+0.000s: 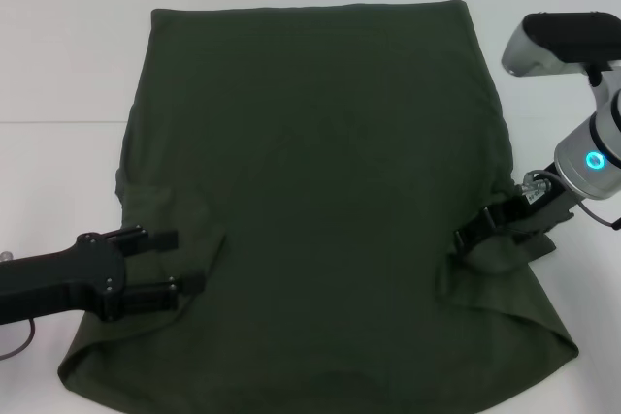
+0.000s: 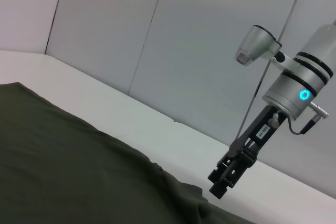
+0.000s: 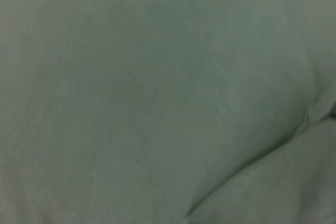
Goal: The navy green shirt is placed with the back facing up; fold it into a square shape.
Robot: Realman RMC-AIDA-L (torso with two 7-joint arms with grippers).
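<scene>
The shirt (image 1: 320,191) lies flat on the white worktop (image 1: 58,55), both sleeves folded inward over the body. The left gripper (image 1: 179,261) rests over the shirt's left sleeve fold, fingers spread and holding nothing. The right gripper (image 1: 473,230) sits at the right sleeve fold, touching the cloth; it is open and does not pinch the fabric.
</scene>
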